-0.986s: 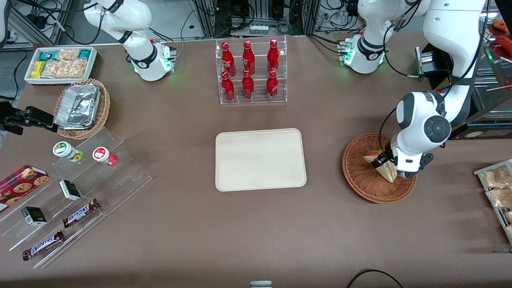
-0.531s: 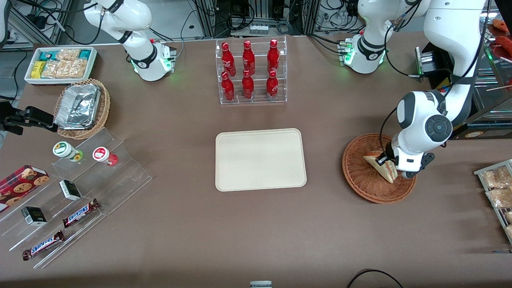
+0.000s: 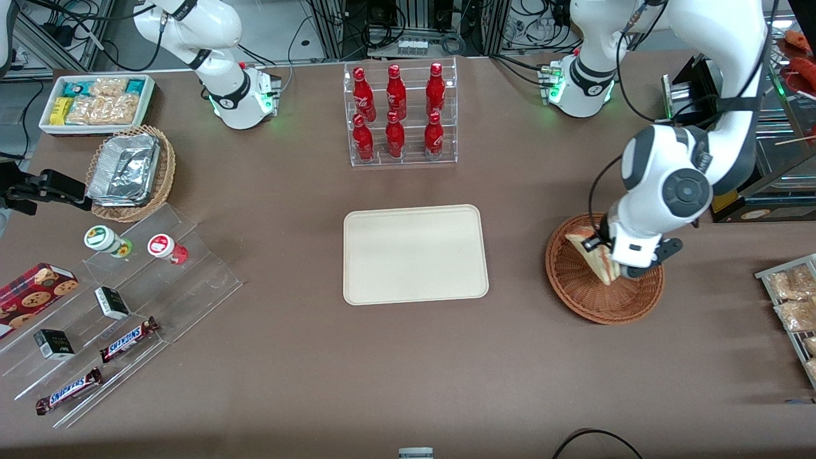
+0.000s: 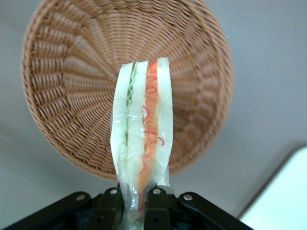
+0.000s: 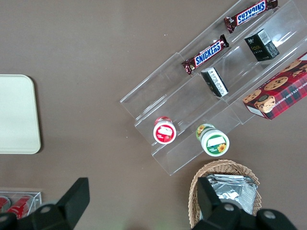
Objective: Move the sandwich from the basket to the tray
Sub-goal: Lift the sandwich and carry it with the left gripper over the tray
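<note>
The sandwich [image 3: 594, 256] is a wrapped wedge of pale bread with red and green filling. My left gripper [image 3: 605, 255] is shut on it and holds it above the reddish-brown wicker basket [image 3: 577, 287]. In the left wrist view the sandwich [image 4: 141, 143] hangs clear of the basket [image 4: 72, 72], pinched between the black fingers [image 4: 108, 208]. The cream-beige tray [image 3: 414, 254] lies flat at the table's middle, beside the basket toward the parked arm's end, with nothing on it. Its corner shows in the left wrist view [image 4: 283, 196].
A clear rack of red bottles [image 3: 398, 115] stands farther from the front camera than the tray. A bin of snack packets [image 3: 95, 102], a light wicker basket with foil trays [image 3: 127, 172] and a clear stepped stand [image 3: 127, 306] lie toward the parked arm's end. Packets [image 3: 794, 299] lie at the working arm's end.
My left gripper has risen with the sandwich, lifting it off the basket floor and shifting slightly toward the tray.
</note>
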You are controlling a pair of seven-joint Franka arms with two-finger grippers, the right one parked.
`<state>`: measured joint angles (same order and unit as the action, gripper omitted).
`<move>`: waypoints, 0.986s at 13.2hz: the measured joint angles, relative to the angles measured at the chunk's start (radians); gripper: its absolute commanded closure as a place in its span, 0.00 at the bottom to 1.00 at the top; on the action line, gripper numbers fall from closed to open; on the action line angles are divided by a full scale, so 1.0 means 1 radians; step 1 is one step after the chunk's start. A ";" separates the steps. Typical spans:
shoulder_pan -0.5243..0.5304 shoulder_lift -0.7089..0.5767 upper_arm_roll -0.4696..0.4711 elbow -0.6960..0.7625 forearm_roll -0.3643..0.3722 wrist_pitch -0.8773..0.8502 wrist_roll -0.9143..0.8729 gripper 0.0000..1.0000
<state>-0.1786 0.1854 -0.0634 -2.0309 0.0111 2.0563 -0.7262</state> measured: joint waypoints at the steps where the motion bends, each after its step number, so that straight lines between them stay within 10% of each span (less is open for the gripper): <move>1: -0.037 0.000 -0.002 0.013 0.000 -0.016 0.000 1.00; 13: -0.426 0.201 -0.010 0.304 -0.024 -0.028 -0.016 1.00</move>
<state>-0.6044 0.3862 -0.0734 -1.7271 -0.0129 2.0281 -0.7419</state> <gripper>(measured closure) 0.846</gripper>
